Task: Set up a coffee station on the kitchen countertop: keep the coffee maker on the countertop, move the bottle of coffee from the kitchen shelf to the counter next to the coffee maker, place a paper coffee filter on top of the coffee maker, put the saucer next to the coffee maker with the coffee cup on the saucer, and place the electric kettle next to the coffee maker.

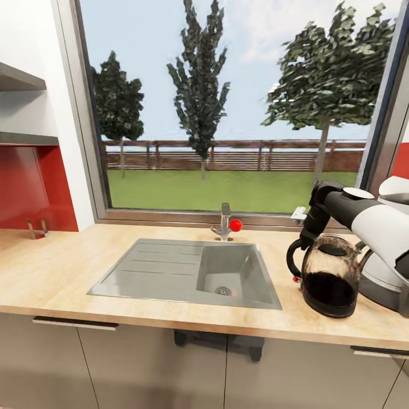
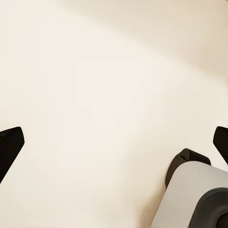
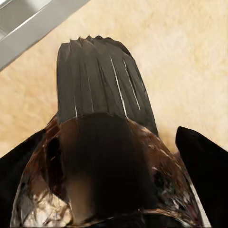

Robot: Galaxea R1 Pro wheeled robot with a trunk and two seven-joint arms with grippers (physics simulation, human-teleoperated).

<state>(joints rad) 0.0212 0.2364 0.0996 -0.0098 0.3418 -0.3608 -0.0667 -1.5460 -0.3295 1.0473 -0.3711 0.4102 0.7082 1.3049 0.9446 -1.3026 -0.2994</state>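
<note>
Wood-grain bench (image 1: pixel 57 272) beside sink (image 1: pixel 187 272), right claw (image 3: pixel 114 156) clamped round electric kettle (image 1: pixel 330 278); kettle-placing step, needs coffee maker's side next.

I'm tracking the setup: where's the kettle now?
In the head view the kettle is at the right, on the countertop just right of the sink, with the right arm reaching over it.
</note>
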